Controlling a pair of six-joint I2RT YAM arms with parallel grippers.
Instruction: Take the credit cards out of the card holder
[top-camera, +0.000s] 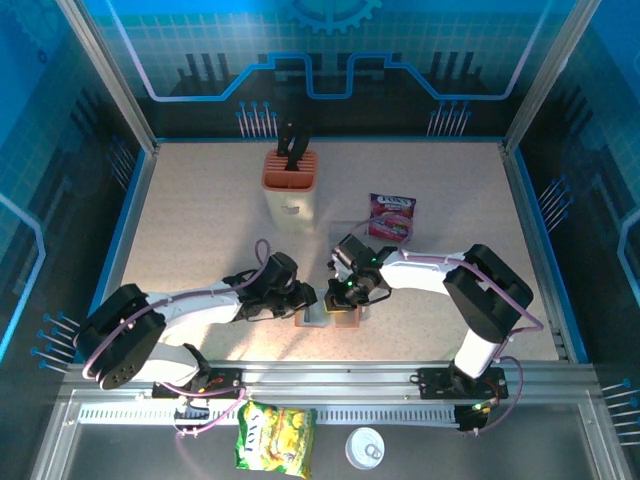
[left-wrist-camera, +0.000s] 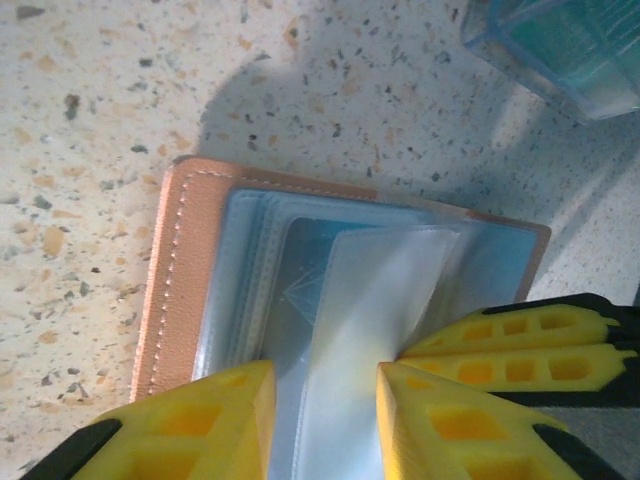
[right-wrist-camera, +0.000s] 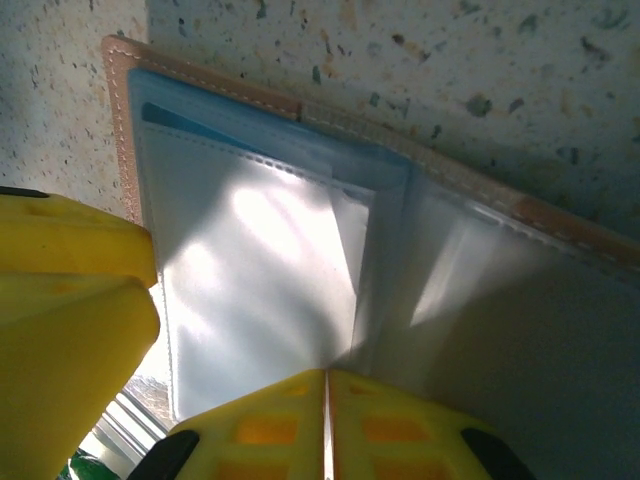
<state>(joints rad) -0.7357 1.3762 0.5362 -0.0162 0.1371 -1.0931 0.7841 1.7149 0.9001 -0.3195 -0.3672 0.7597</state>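
Note:
The brown card holder (top-camera: 328, 320) lies open on the speckled table between both grippers. Its leather edge (left-wrist-camera: 185, 270) frames several clear sleeves. A teal credit card (left-wrist-camera: 295, 290) with a faint line pattern shows through one sleeve. My left gripper (left-wrist-camera: 325, 375) is open, its yellow fingers set apart over the holder with a raised clear sleeve (left-wrist-camera: 385, 290) running between them. My right gripper (right-wrist-camera: 328, 375) is shut, pinching the edge of that sleeve (right-wrist-camera: 260, 270). Its stacked fingers (left-wrist-camera: 500, 345) reach in from the right. In the top view the left gripper (top-camera: 305, 298) and right gripper (top-camera: 352, 290) meet over the holder.
An orange-topped knife block (top-camera: 291, 185) stands at the back centre, with a purple snack packet (top-camera: 391, 215) to its right. A clear plastic tray (left-wrist-camera: 560, 45) sits just beyond the holder. A yellow packet (top-camera: 275, 437) and a white lid (top-camera: 364, 448) lie below the rail.

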